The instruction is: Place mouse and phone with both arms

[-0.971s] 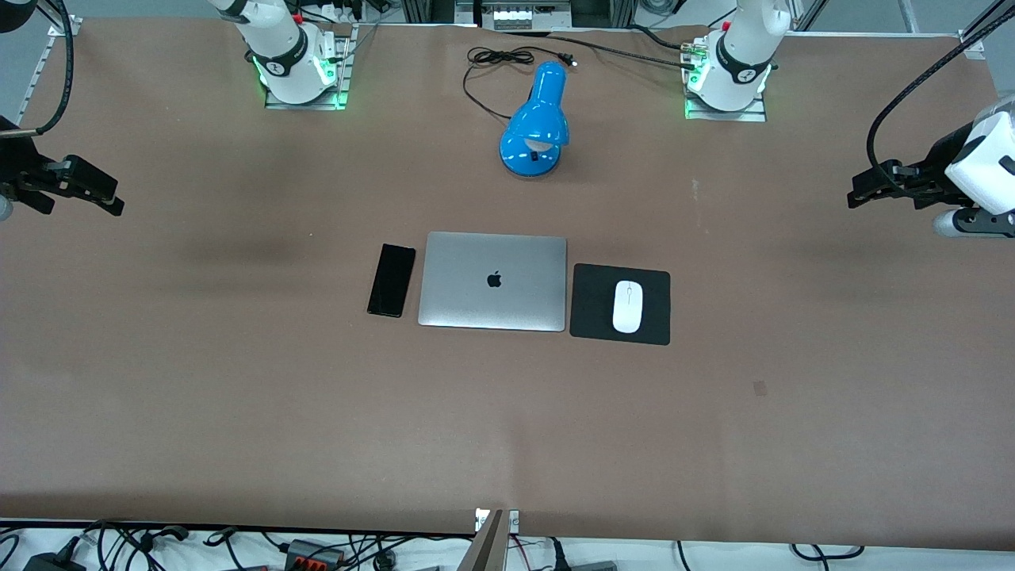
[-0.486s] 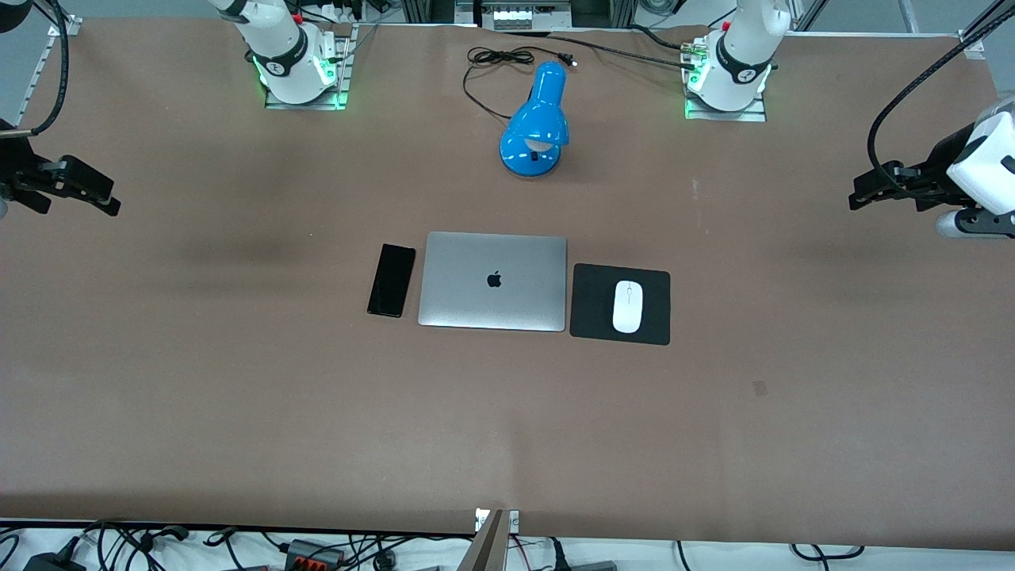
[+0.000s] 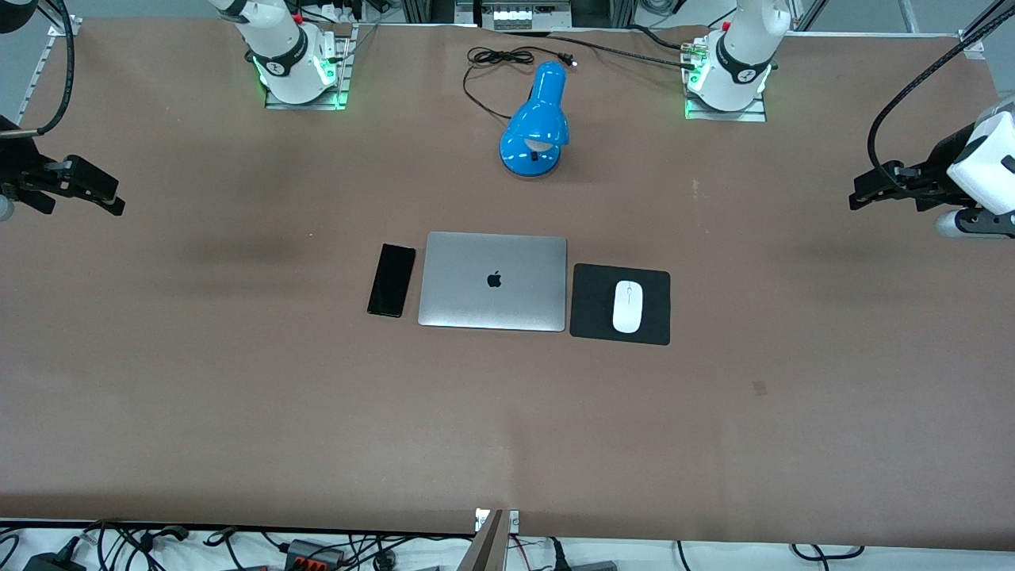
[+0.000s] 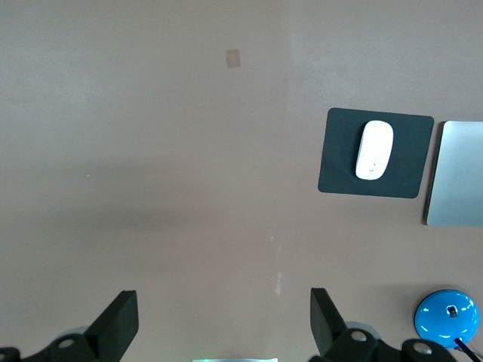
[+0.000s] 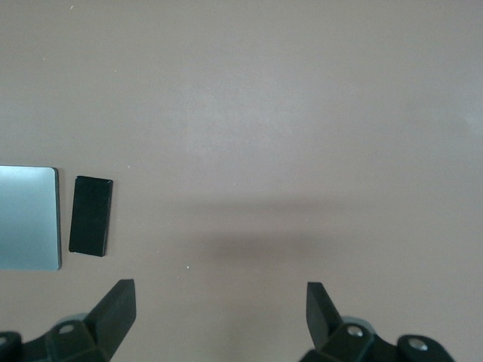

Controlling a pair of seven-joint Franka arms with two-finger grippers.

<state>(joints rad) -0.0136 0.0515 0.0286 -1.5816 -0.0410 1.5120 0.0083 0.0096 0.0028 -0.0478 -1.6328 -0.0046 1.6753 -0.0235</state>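
Right claw (image 3: 111,197): hanging wide open and empty over the bare brown desk (image 3: 238,412) at the right arm's end, well apart from the phone.
Phone (image 3: 392,280): lying flat on the desk just beside the laptop, on the side toward the right arm; slim black rectangle with a glossy face and thin edges.
Laptop (image 3: 493,281): sitting shut in the middle of the desk; matte silver slab with rounded corners and a dark apple logo.
Blue desk lamp (image 3: 538,123): standing farther from the front camera than the laptop, shiny plastic dome, its black cord (image 3: 492,67) curling toward the bases.
Mouse pad (image 3: 591,305): lying just beside the laptop toward the left arm; thin black square, dull in finish.
Mouse (image 3: 627,306): resting on the pad; small white oval, smooth, with a thin grey line at its front.
Left claw (image 3: 864,190): hanging wide open and empty over the desk at the left arm's end, well apart from the mouse.
Step in hand: judging by this layout, both pieces are looking placed already and both arms are waiting out at the desk's ends.
Next move: likely none but staying clear; any fresh pick of the flat phone would be calling for a low, edge-on pinch.
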